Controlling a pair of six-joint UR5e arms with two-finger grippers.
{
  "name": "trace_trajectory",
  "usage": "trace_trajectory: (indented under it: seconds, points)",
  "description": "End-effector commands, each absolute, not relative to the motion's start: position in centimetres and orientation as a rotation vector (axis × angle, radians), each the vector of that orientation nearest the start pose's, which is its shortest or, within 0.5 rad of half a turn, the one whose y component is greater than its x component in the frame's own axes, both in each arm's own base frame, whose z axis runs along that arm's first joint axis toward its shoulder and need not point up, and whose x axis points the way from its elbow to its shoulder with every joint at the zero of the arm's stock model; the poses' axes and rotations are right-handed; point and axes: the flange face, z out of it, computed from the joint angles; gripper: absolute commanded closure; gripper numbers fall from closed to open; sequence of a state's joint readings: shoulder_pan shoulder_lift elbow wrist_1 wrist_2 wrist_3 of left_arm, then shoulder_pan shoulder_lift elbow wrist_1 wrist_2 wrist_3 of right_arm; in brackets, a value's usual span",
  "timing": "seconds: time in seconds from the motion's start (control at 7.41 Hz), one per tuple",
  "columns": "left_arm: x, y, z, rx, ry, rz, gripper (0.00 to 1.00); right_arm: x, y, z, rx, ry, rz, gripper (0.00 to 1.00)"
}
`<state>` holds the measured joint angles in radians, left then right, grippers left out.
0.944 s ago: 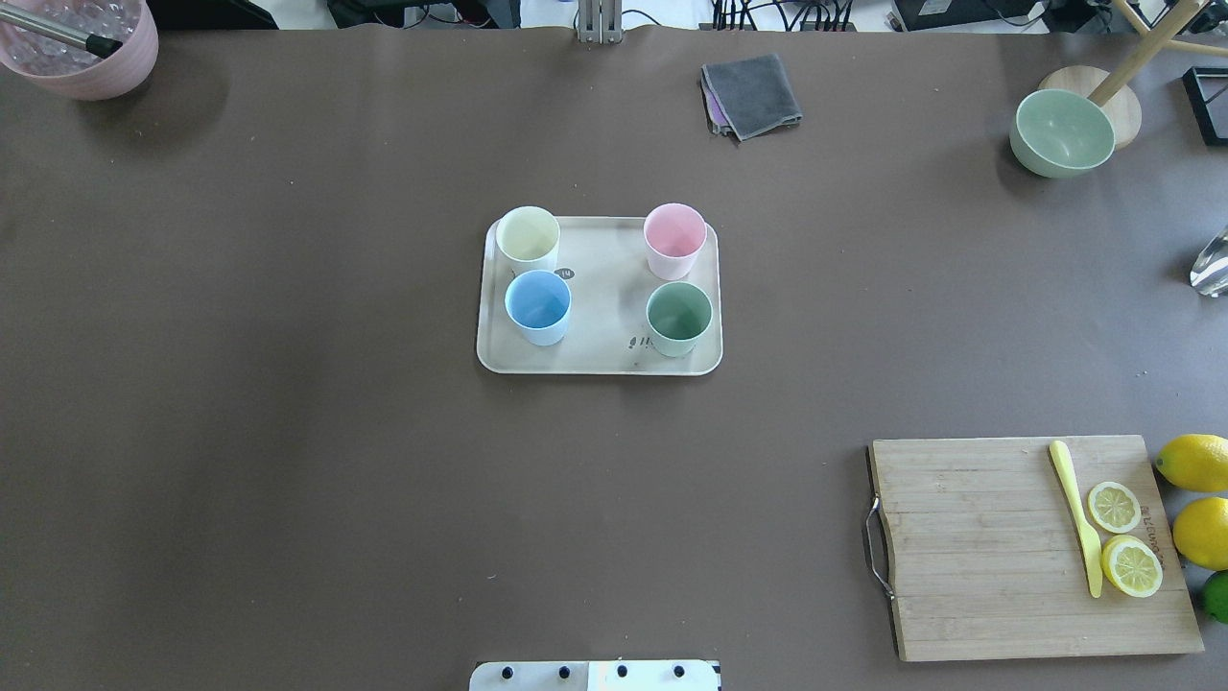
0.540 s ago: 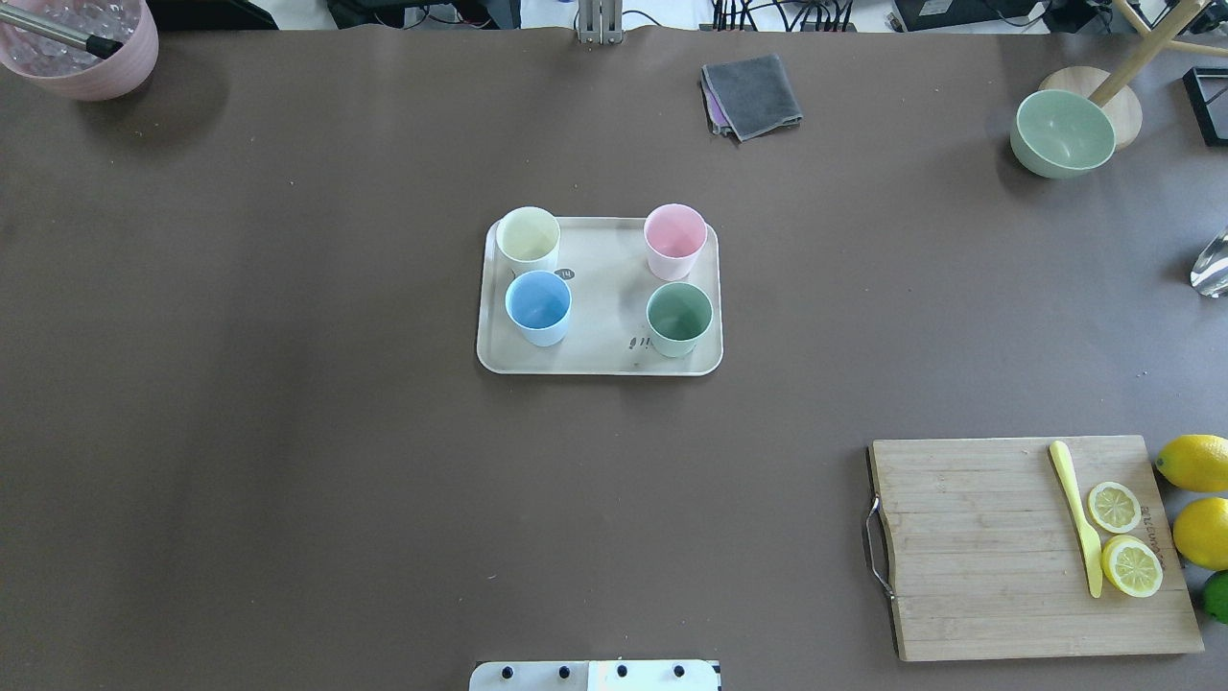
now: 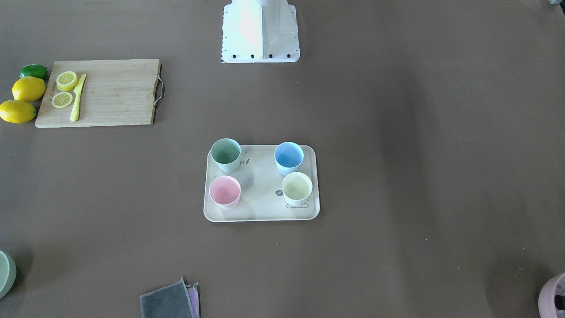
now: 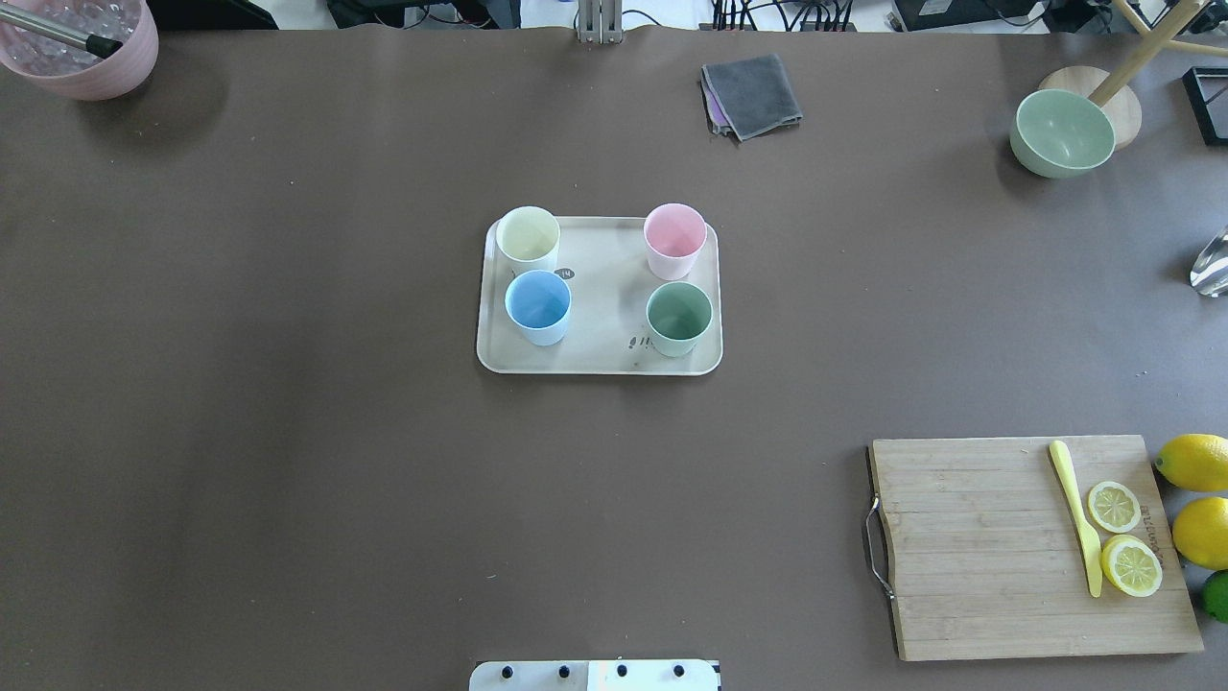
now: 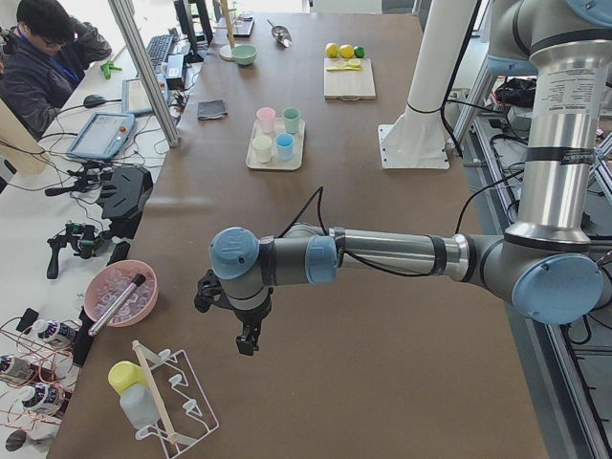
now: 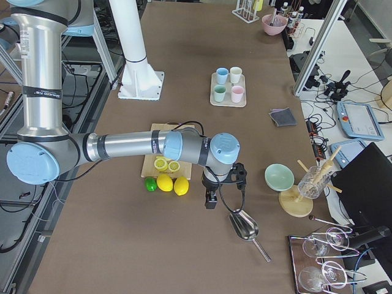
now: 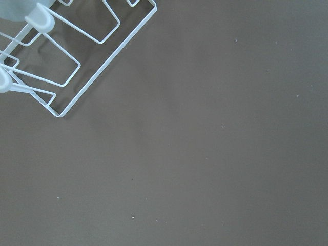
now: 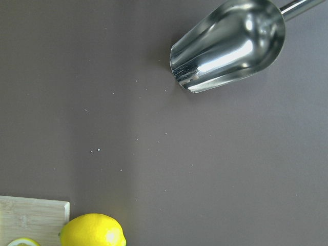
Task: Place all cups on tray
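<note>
The left arm (image 5: 382, 253) and right arm (image 6: 122, 146) are silver tubes joined by grey housings with light-blue round caps (image 5: 233, 251). A thin black cable (image 5: 302, 204) loops along each forearm. The left gripper (image 5: 246, 344) and right gripper (image 6: 210, 202) are small and black. The white pedestal (image 3: 260, 31) has black screws (image 3: 252, 56) along its base plate.

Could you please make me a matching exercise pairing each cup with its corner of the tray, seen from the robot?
Cups: 1 mint green cup; 2 pink cup; 3 light blue cup; 4 cream-yellow cup.
Corners of the tray: A far left; B near right; C far right; D near left.
Pairs: 1-B, 2-C, 3-D, 4-A.
</note>
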<state>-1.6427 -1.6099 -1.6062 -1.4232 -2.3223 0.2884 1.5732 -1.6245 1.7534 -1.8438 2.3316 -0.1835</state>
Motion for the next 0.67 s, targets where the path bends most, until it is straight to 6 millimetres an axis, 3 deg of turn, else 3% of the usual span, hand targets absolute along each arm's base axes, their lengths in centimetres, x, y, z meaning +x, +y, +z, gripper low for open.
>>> trace_trajectory:
  seconds: [0.0,0.54]
  points:
    - [-10.2,-49.0,63.2,0.081,0.749,0.184,0.02,6.4,-45.5,62.1,-0.065,-0.769,-0.123,0.00]
    - [-10.1,-47.8,62.4,0.101,0.738,0.195,0.02,6.1,-45.7,62.0,-0.057,-0.768,-0.133,0.00]
